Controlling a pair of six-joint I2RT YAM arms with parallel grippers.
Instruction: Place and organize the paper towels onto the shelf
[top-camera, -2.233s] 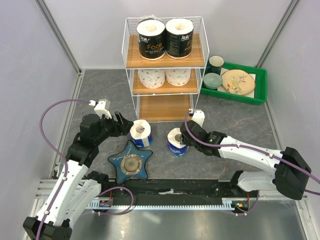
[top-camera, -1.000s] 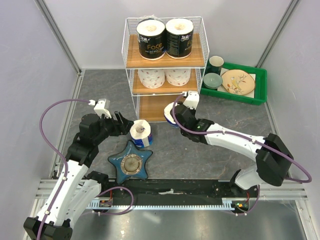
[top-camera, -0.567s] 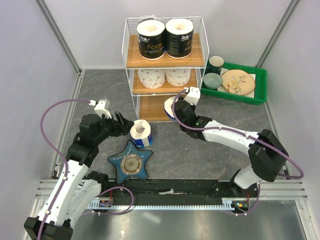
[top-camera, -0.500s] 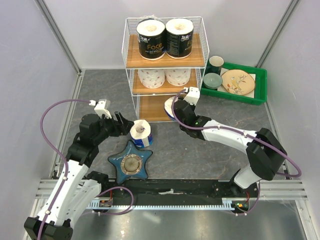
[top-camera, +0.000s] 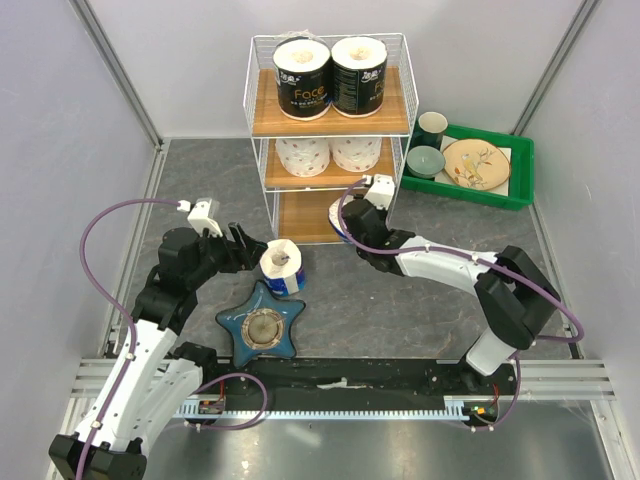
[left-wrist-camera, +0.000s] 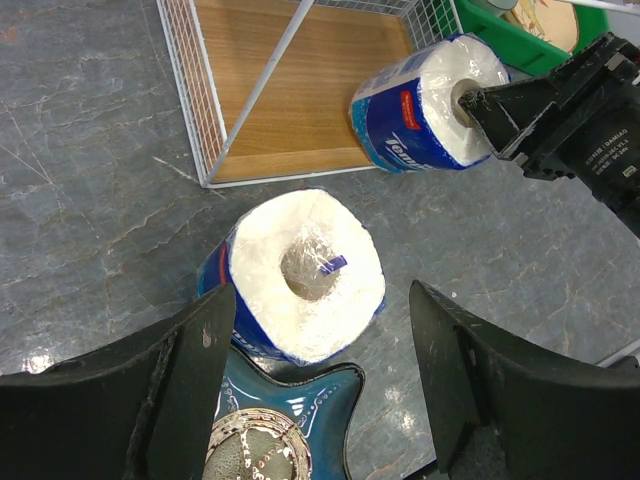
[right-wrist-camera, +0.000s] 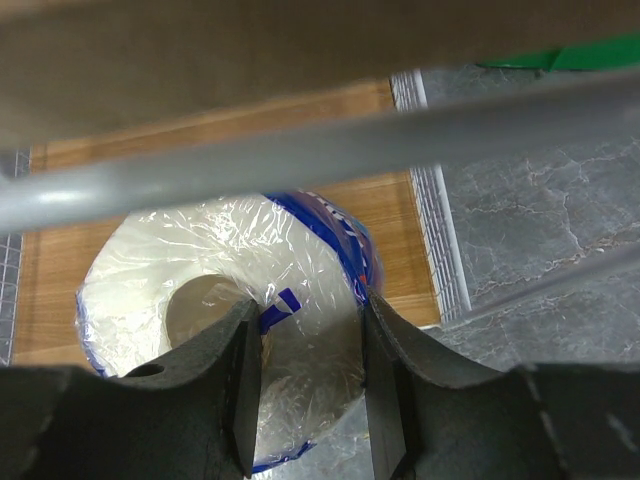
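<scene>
The white wire shelf (top-camera: 262, 110) holds two black-wrapped rolls (top-camera: 303, 78) on the top tier and two white rolls (top-camera: 303, 155) on the middle tier. My right gripper (top-camera: 352, 222) is shut on a blue-white roll (right-wrist-camera: 240, 300), one finger in its core, and holds it on its side at the front of the bottom tier (right-wrist-camera: 440, 225); the left wrist view shows that roll (left-wrist-camera: 425, 100) too. The other blue-white roll (left-wrist-camera: 300, 275) stands upright on the floor, touching the blue star dish. My left gripper (left-wrist-camera: 318, 375) is open, its fingers apart just before this roll.
A blue star-shaped dish (top-camera: 263, 325) lies on the floor in front of the standing roll. A green tray (top-camera: 520, 170) with cups and a plate stands right of the shelf. Wire bars of the shelf (right-wrist-camera: 300, 150) cross close above the held roll.
My right gripper lifted the blue-white roll from the floor and carried it back to the shelf's bottom tier, creeping inward lately. The left arm and its roll have not moved.
</scene>
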